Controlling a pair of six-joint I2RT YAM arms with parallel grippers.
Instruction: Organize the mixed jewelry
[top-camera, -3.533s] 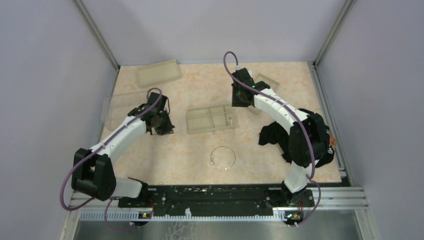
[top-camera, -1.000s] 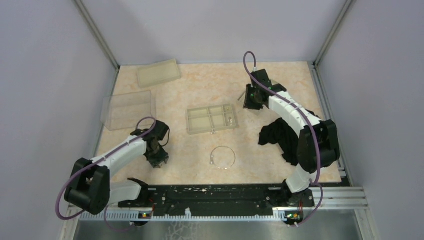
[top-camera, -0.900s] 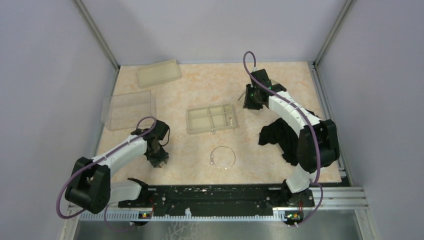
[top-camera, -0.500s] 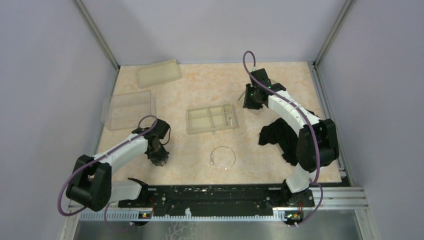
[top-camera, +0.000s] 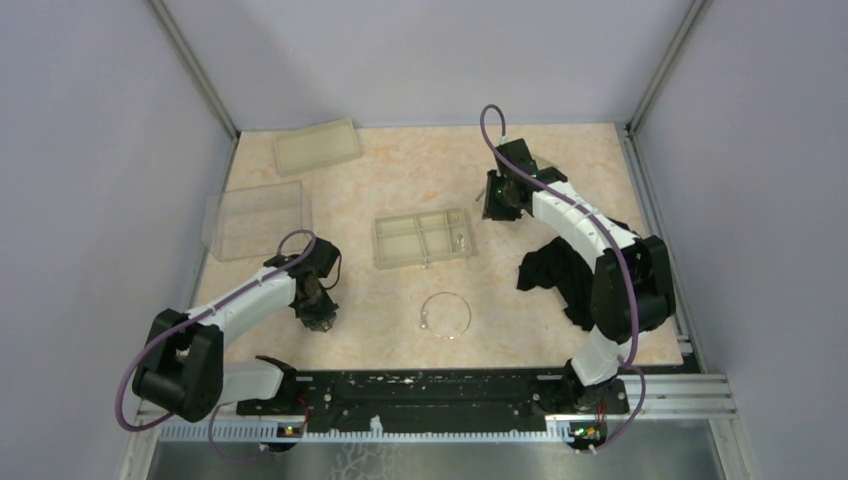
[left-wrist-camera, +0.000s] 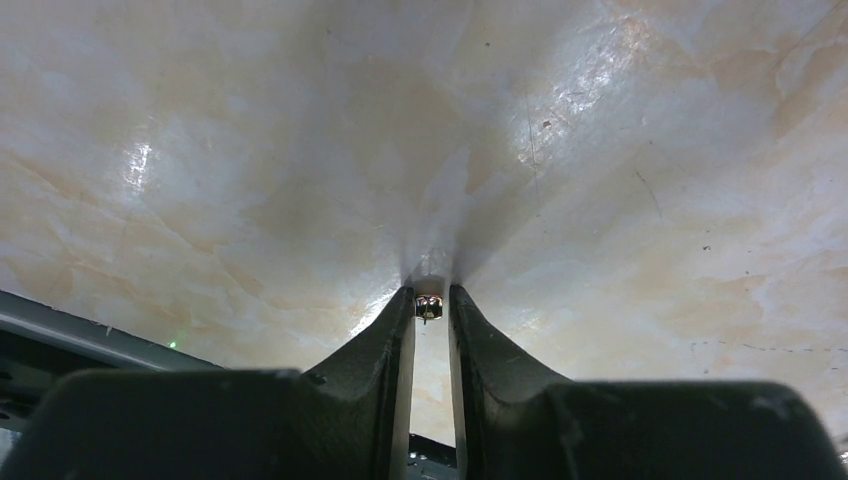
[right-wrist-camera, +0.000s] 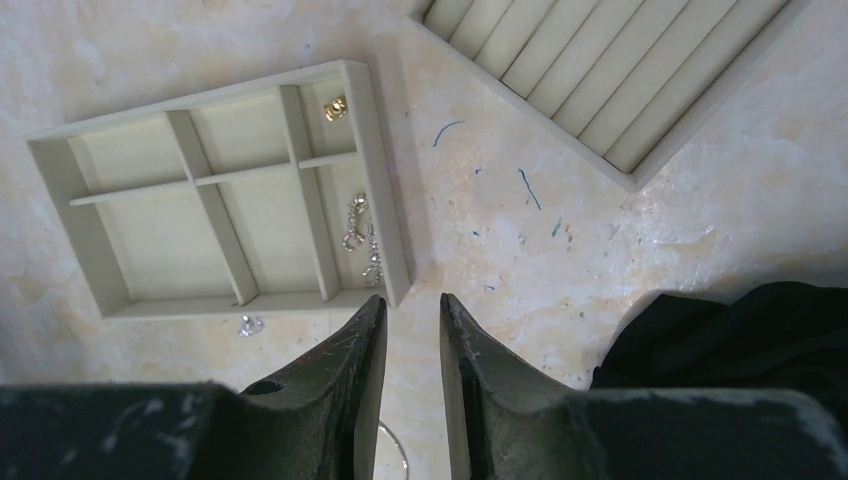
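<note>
That tiny bit (left-wrist-camera: 429, 308) in the left claw (left-wrist-camera: 431, 294) is unidentifiably small.

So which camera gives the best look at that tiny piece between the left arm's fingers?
The left wrist view: the tiny piece sits close up between the left gripper fingertips. In the top view the arm hides it; the right wrist view faces the compartment tray instead.

The table (top-camera: 400, 170) is marbled beige, cloth (top-camera: 555, 270) black, hoop (top-camera: 424, 320) silver, bit (left-wrist-camera: 429, 307) gold.
</note>
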